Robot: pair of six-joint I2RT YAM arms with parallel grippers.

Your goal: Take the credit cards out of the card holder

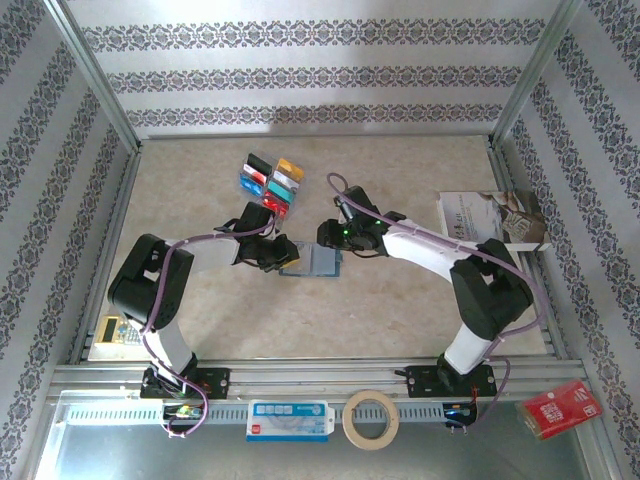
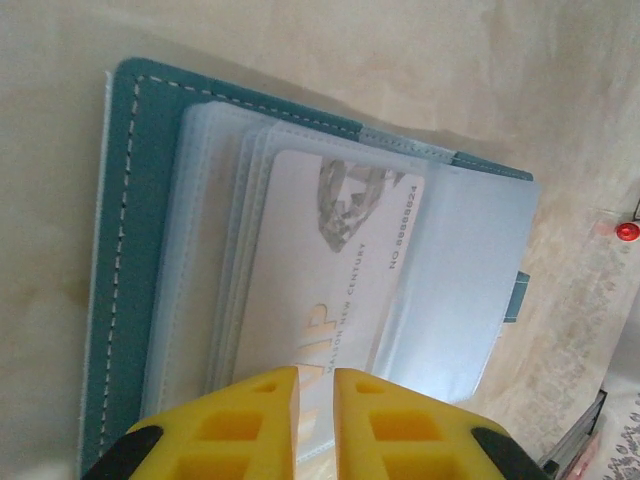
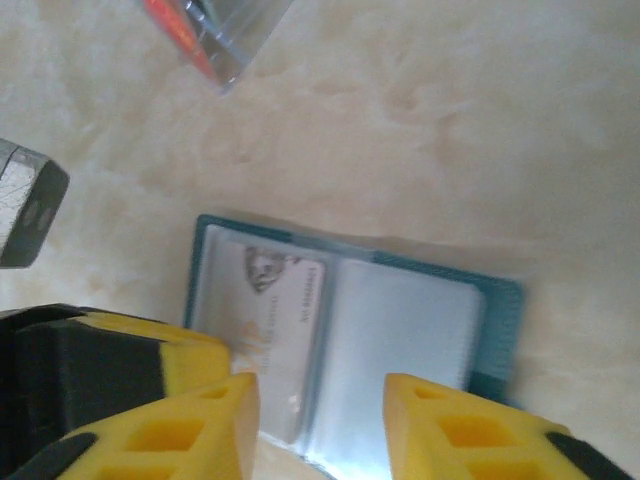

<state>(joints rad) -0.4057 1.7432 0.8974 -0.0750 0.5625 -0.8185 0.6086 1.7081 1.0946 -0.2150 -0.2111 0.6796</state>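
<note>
Yellow fingers (image 2: 250, 425) of the left gripper (image 2: 315, 400), nearest the left wrist lens: parted by a narrow slit, clasping nothing, poised over the near edge of a white card (image 2: 320, 290) printed "VIP"; contact with that card cannot be told. White card: seated in a clear sleeve of the card holder (image 2: 130, 250), one short edge pointing toward the slit. Card holder: teal-blue bifold with pale stitching, spread open and flat on the table (image 1: 400, 310), clear sleeves fanned across its inner face. Right gripper (image 3: 320, 420), right wrist view: yellow fingers partly open, empty, above the near edge of the same card holder (image 3: 500, 320), with the white card (image 3: 285, 320) in the left half and a vacant-looking sleeve in the right half. Overhead view: card holder (image 1: 318, 262) near the table's middle, between left gripper (image 1: 283, 255) and right gripper (image 1: 325, 237), both close over it. Small coloured items: black, gold, blue, teal, red and pale, laid out in two short rows in a clear plastic case beyond the card holder, apart from it. Printed booklet (image 1: 490, 218): at the right edge. Red packet (image 1: 560, 408), tape roll (image 1: 371, 419): on the near rail.
</note>
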